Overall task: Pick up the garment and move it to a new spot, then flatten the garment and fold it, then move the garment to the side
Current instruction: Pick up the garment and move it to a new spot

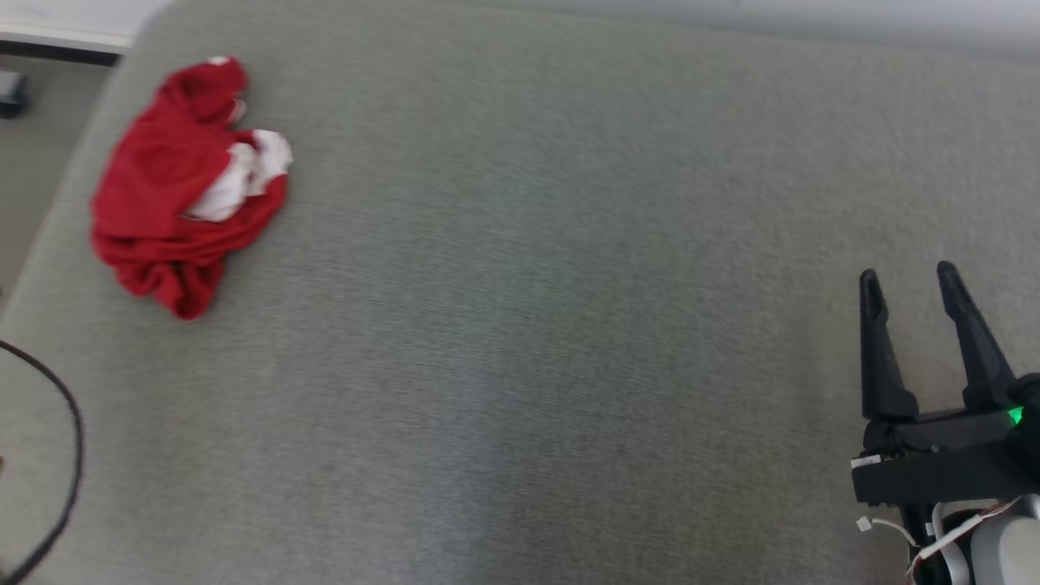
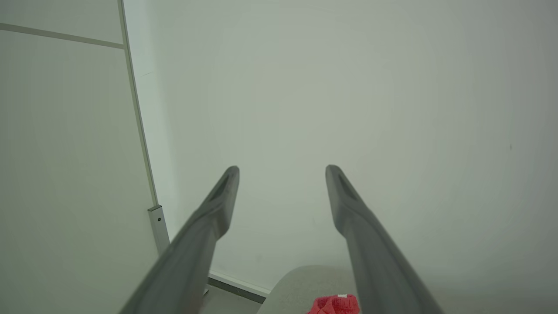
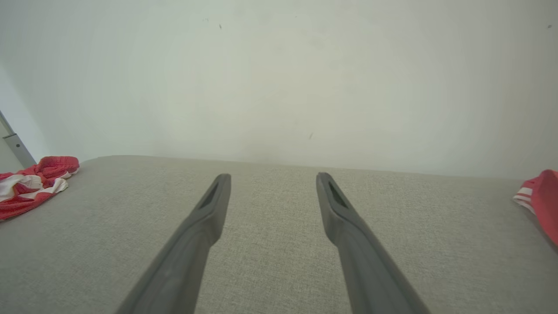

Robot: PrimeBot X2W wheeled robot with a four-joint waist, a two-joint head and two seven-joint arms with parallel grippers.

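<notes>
The garment (image 1: 183, 187) is a crumpled red piece with white patches, lying bunched near the far left corner of the grey upholstered surface (image 1: 536, 325). My right gripper (image 1: 907, 278) hovers low at the near right, far from the garment, its two dark fingers spread with nothing between them. The right wrist view has the same open gripper (image 3: 273, 179) over bare fabric, with the garment (image 3: 30, 185) off to its left. In the left wrist view, my left gripper (image 2: 282, 172) is open and empty, aimed at a pale wall, and the garment (image 2: 335, 304) peeks in at the bottom edge.
A black cable (image 1: 73, 455) curves over the surface's near left edge. Floor (image 1: 32, 171) lies beyond the left edge, with a dark object (image 1: 10, 93) on it. Another red and white striped cloth (image 3: 540, 203) lies at the far right. A wall panel's metal post (image 2: 158, 226) stands left.
</notes>
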